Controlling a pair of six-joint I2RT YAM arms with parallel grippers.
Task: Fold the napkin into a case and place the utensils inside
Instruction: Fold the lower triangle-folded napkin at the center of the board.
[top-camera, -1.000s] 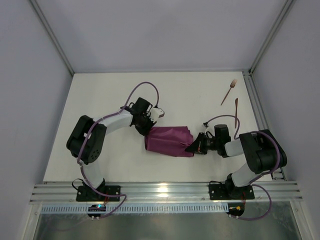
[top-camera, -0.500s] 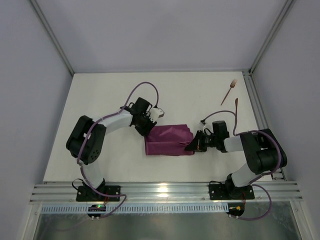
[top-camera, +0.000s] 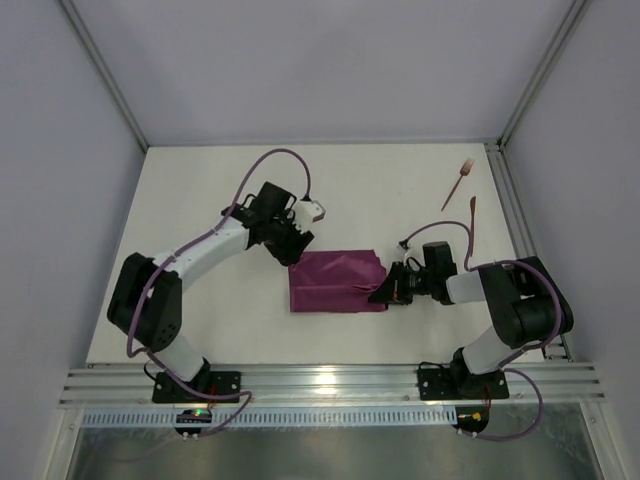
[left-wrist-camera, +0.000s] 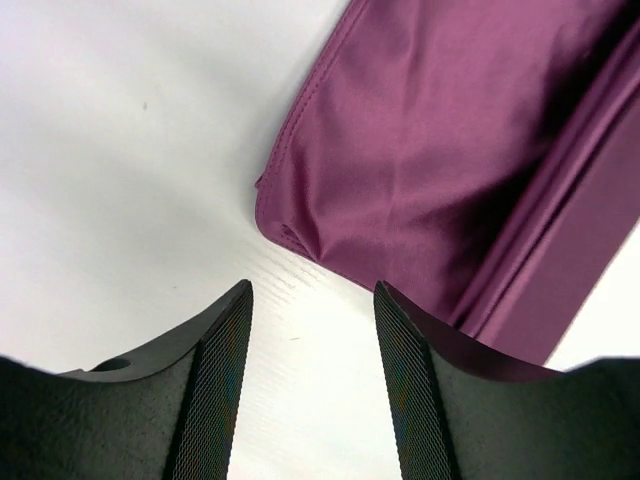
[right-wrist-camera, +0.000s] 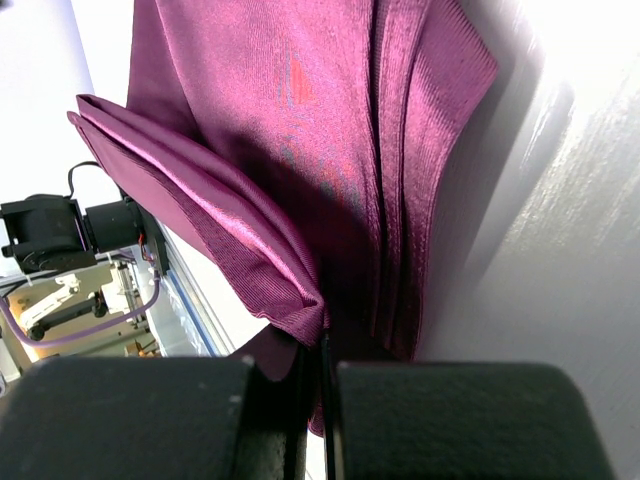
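- Two arm bases sit on the metal rail (top-camera: 330, 382) at the near edge of the table (top-camera: 200, 320); a strip of white tabletop shows between the rail and the napkin (top-camera: 335, 282).
- The napkin lies mid-table, folded into a layered rectangle with its long side running left to right. Its near and left edges lie flat against the surface.
- The right gripper (top-camera: 383, 293) is at the napkin's near right corner, jaws closed tight on a fold of cloth. In the right wrist view the right gripper (right-wrist-camera: 322, 352) pinches a layer where the napkin (right-wrist-camera: 300, 130) fans out in several folds.
- The left gripper (top-camera: 297, 250) is at the napkin's far left corner. In the left wrist view the left gripper (left-wrist-camera: 310, 290) has its jaws parted with only bare table between them, and the corner of the napkin (left-wrist-camera: 440, 150) lies just ahead of the fingertips, not touching them.
- White tabletop stretches to the left of the napkin and behind it to the far wall.
- At the far right, well apart from the napkin, the knife (top-camera: 472, 222) lies beside the right frame rail. The fork (top-camera: 458, 183) lies just beyond it, pale tines pointing away, near the knife but not touching it.
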